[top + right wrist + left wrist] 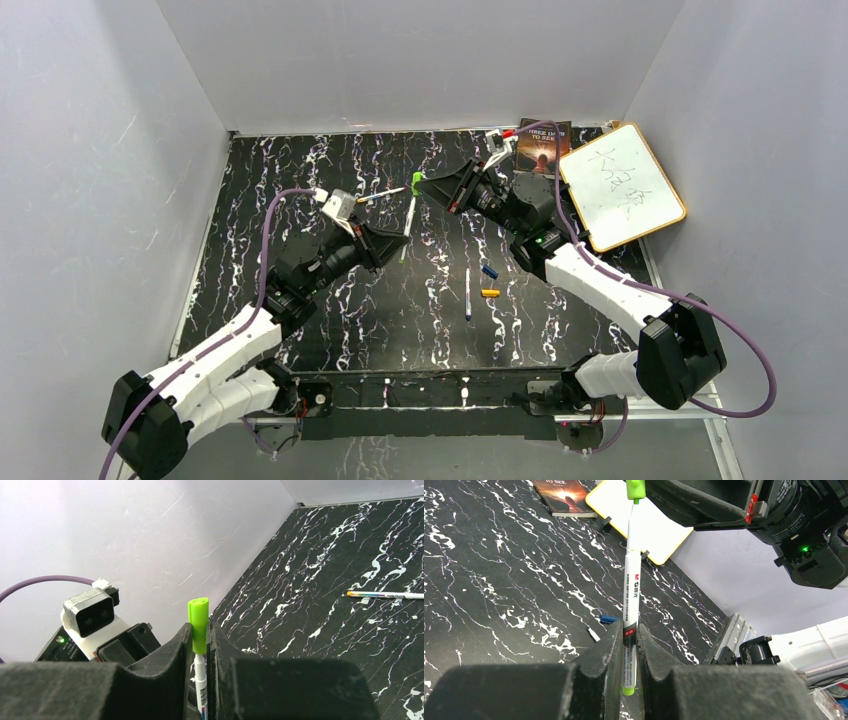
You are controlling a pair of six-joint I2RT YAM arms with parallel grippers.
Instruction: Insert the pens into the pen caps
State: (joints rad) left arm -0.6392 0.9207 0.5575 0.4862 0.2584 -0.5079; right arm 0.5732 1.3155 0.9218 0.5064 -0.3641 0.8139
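My left gripper [398, 243] is shut on the lower end of the green-ended pen [631, 580] and holds it above the table, pointing at my right gripper. My right gripper [420, 187] is shut on the green cap [199, 622]. The pen's tip sits in the cap's mouth [635, 489]. The blue-purple-ended pen [467, 293] lies on the table at centre, with the blue cap [489, 271] and the orange-yellow cap [490, 293] just to its right. The orange-yellow-ended pen [385, 194] lies at the back, also in the right wrist view [385, 595].
A yellow-framed whiteboard [622, 185] and a book [543, 148] lie at the back right corner. Grey walls enclose the black marbled table [300, 180] on three sides. The two arms meet tip to tip over the table's middle back.
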